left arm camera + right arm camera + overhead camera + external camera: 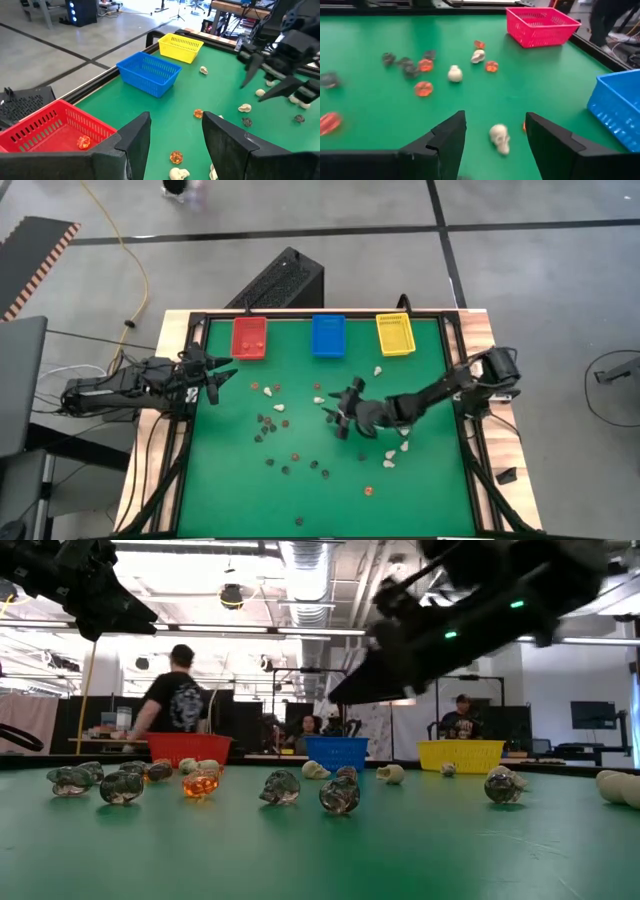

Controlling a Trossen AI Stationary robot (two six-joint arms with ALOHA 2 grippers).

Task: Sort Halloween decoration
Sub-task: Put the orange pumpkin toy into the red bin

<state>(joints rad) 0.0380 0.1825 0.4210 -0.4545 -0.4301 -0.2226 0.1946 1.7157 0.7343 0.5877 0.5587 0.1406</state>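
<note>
We judge this to be the pick stage of the sort: our right end effector (495, 137) hangs over the middle of the green bench (420, 490) with its fingers spread and nothing between them. Just ahead of its fingertips, almost between them, lies a cream-white skull trinket (500, 138) on its side. The next move, as we read it, calls for lowering straight onto that skull, closing gently on so small a piece, then carrying it to one of the bins; which colour takes cream we cannot tell.

Our left end effector (175, 137) waits open and empty beside the red bin (47, 125), which already holds two orange pieces (83, 143). The blue bin (150, 73) and yellow bin (181, 47) stand farther out from it.

The Halloween decoration (268, 420) is a scatter of tiny glossy trinkets, cream, black and orange-brown, spread across the bench beyond and to both sides of the right end effector, mostly well apart from the bins.
</note>
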